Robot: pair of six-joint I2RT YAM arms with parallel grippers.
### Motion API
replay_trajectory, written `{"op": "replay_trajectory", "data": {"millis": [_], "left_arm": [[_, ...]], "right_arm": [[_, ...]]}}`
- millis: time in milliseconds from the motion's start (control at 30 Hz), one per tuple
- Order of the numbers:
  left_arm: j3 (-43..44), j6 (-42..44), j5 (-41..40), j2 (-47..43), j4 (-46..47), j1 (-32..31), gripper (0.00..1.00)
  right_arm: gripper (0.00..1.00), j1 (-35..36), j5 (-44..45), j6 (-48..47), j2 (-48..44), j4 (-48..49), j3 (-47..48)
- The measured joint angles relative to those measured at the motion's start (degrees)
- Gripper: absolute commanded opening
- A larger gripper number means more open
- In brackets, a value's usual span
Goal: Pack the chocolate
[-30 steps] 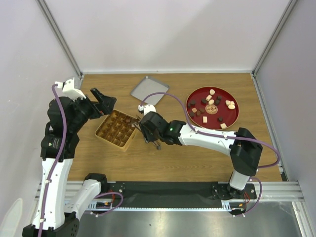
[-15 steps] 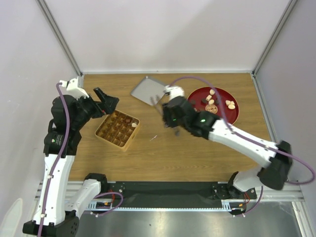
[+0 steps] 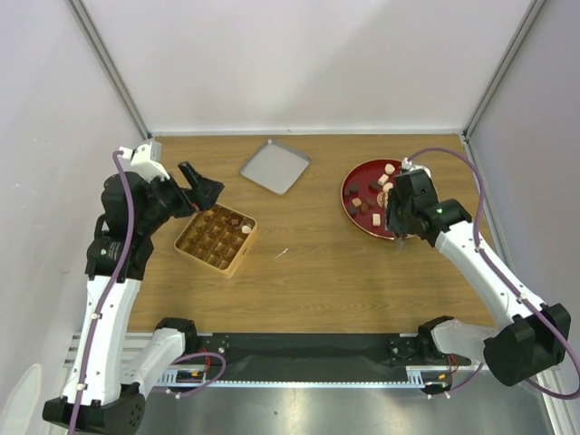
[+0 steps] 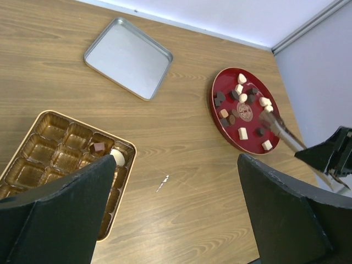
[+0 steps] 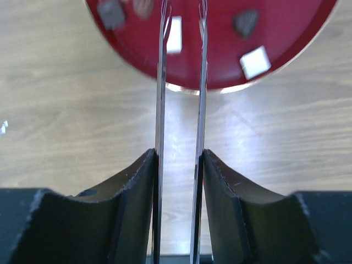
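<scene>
**Right arm at the plate, lining up the tongs for another chocolate**
On the bench, the left pincer hangs wide open above the tan grid box, which holds a dark piece and a white one. The rest of the chocolate lies on the red plate. The right pincer clamps the metal tongs, tips apart beside a cream cube. The next move is probably to lower, straddle one piece and squeeze gently.

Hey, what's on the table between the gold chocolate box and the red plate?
Bare tabletop, apart from one tiny pale scrap near the box; the left wrist view shows it best.
</scene>
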Motion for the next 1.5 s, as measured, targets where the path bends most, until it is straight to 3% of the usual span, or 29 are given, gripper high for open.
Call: {"op": "replay_trajectory", "data": {"millis": [367,1167,1500], "left_arm": [[-2.51,-0.17,1.53,0.07,1.09,0.00,1.00],[-3.23,-0.74,2.75,-0.68,2.38,0.00,1.00],[-3.26,-0.74,2.73,-0.66,2.45,0.00,1.00]], "right_arm": [[0.45,0.02,-5.27,0.61,-2.10,-2.29,-5.68],[0.47,0.17,-4.59,0.57,2.82,4.17,-8.04],[0.32,0.17,-4.20,0.42,2.91,5.09,-8.57]]}}
